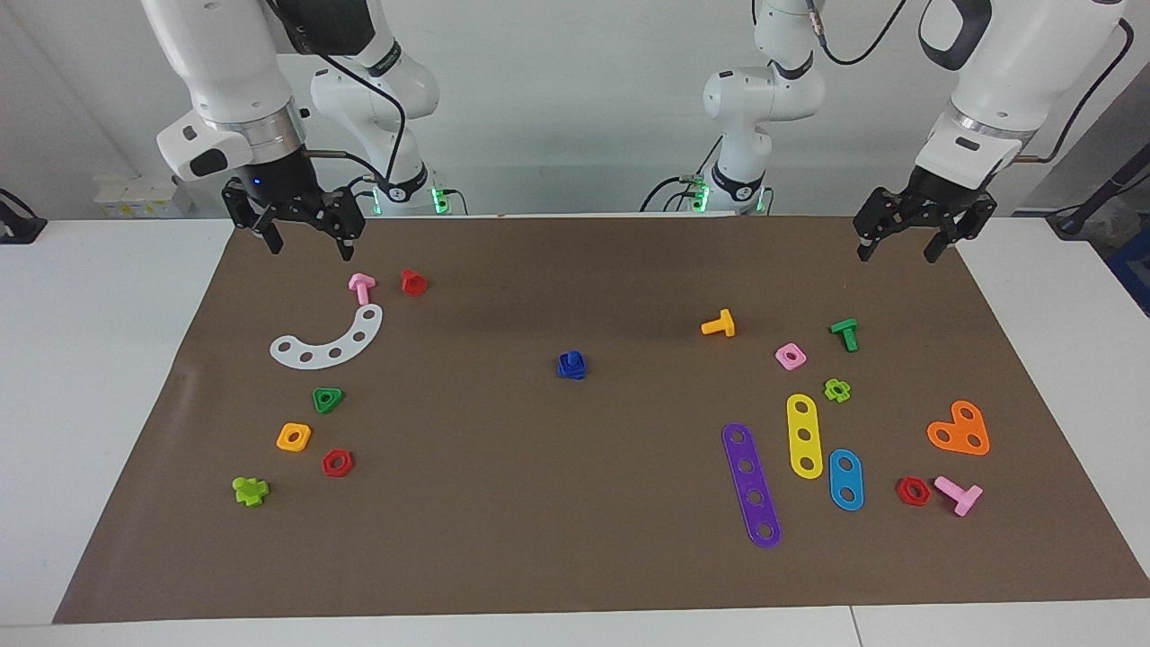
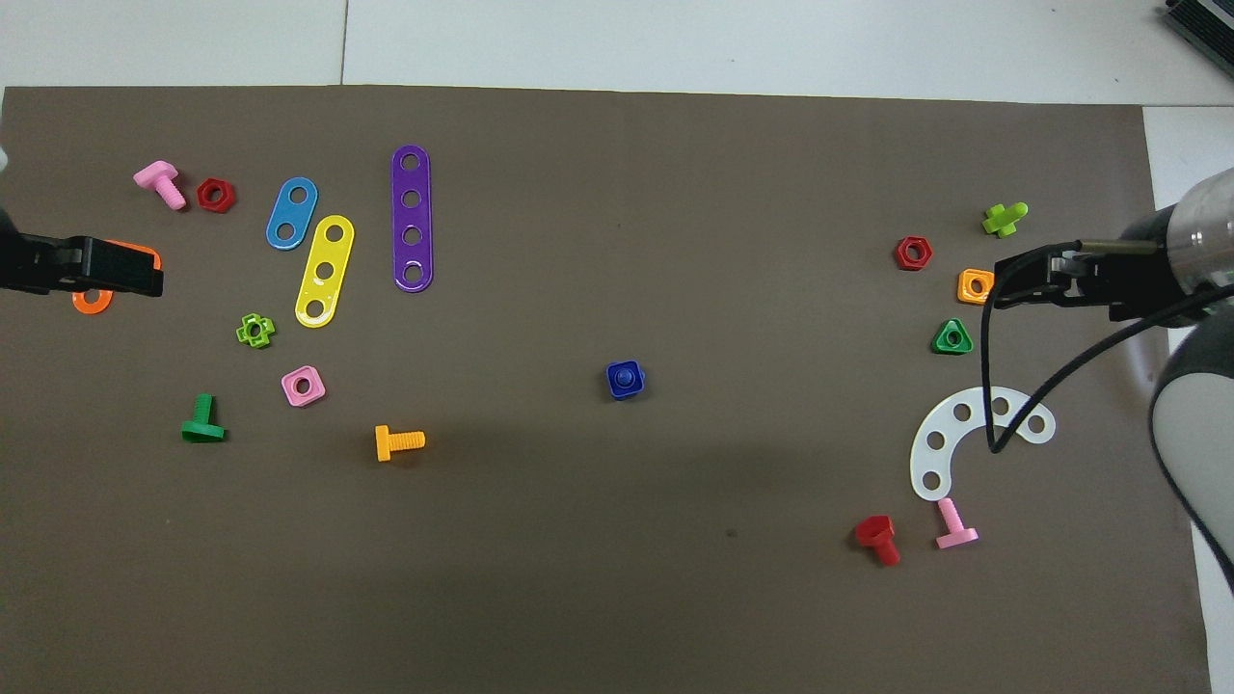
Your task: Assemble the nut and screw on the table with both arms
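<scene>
The dark-blue square nut point(image 1: 570, 360) sits on the dark-blue screw point(image 1: 575, 374) as one piece, standing in the middle of the brown mat point(image 1: 575, 503). In the overhead view the screw's stem point(image 2: 626, 377) shows in the hole of the nut point(image 2: 614, 388). My left gripper point(image 1: 898, 252) is open and empty, raised over the mat's edge at the left arm's end, and shows in the overhead view point(image 2: 145, 273). My right gripper point(image 1: 310, 247) is open and empty, raised over the mat at the right arm's end, and shows in the overhead view point(image 2: 1007, 281).
Toward the left arm's end lie an orange screw point(image 1: 719, 324), a pink nut point(image 1: 790, 356), a green screw point(image 1: 844, 333), purple point(image 1: 751, 485), yellow and blue strips and an orange heart plate point(image 1: 959, 429). Toward the right arm's end lie a white curved strip point(image 1: 331, 341), green triangular nut point(image 1: 327, 399) and orange nut point(image 1: 293, 437).
</scene>
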You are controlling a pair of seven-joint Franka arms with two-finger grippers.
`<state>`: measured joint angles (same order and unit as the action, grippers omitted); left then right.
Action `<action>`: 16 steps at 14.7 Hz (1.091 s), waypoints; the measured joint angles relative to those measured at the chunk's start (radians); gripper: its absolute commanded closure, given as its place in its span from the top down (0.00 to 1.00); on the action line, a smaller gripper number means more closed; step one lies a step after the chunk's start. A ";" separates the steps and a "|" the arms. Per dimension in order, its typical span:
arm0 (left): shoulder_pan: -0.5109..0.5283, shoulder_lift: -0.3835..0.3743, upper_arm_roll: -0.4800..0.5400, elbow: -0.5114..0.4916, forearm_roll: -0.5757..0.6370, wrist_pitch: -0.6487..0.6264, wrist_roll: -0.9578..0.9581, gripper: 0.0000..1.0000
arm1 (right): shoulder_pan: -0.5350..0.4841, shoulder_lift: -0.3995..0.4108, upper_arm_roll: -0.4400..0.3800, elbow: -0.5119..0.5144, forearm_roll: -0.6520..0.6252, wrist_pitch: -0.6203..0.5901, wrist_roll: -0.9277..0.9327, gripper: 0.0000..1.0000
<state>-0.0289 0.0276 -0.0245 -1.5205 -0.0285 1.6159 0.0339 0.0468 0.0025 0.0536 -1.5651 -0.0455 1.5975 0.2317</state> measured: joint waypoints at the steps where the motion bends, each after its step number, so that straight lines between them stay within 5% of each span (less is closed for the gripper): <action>1: 0.000 0.016 0.001 0.029 0.006 -0.016 0.000 1.00 | 0.000 -0.001 0.000 0.000 0.000 -0.005 0.000 1.00; 5: -0.004 0.038 -0.003 0.055 0.100 -0.024 0.002 1.00 | 0.000 -0.003 0.001 0.000 0.000 -0.017 -0.006 1.00; 16: -0.004 0.038 -0.003 0.048 0.102 -0.052 0.005 1.00 | 0.006 -0.006 0.006 -0.003 0.000 -0.041 -0.024 1.00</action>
<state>-0.0327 0.0654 -0.0279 -1.4725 0.0730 1.5643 0.0385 0.0529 -0.0035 0.0597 -1.5685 -0.0454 1.5565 0.2075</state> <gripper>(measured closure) 0.000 0.000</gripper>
